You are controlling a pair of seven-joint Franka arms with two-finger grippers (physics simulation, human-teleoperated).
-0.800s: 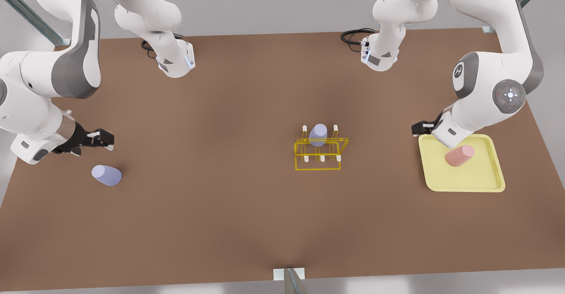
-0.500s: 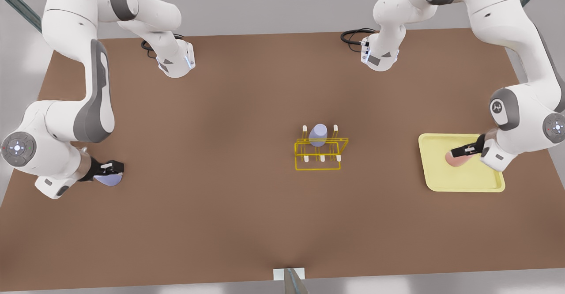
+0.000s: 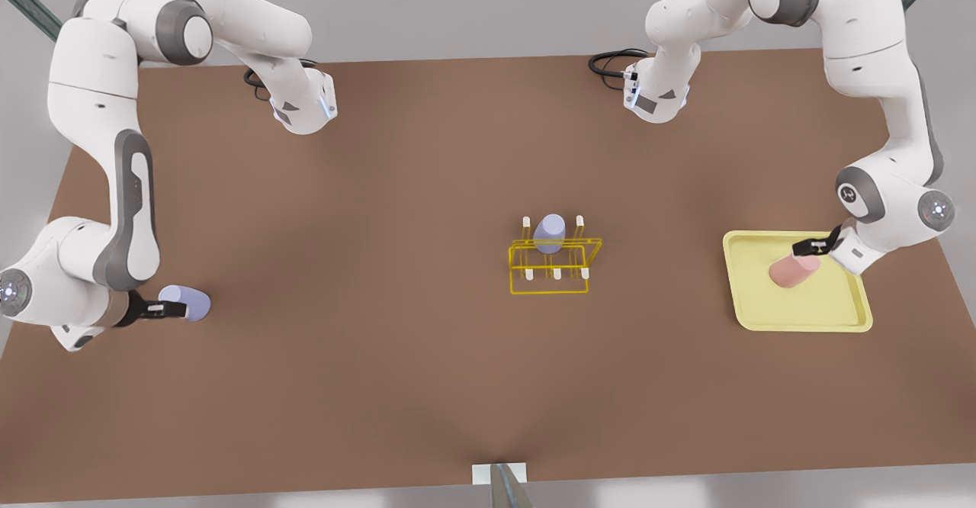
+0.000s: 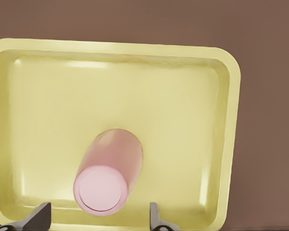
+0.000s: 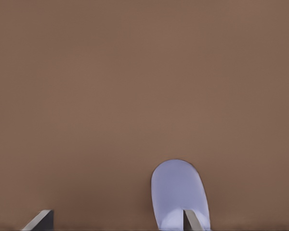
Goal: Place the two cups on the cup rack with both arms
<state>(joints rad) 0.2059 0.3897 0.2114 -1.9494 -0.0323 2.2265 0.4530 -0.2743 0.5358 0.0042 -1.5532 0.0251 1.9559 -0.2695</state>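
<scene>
Pink cup (image 4: pixel 109 179) stands between the seemingly spread left gripper (image 4: pixel 97 217) fingers.

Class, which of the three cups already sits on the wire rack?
The lavender cup on the yellow rack; the other lavender cup and pink cup stand upside down elsewhere.

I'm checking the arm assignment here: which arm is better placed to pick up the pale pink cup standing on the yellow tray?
The left arm. Its hand hangs open directly at the pale pink tapered cup on the pale yellow square tray, fingers either side. The right hand is across the table at the upside-down lavender cup.
</scene>
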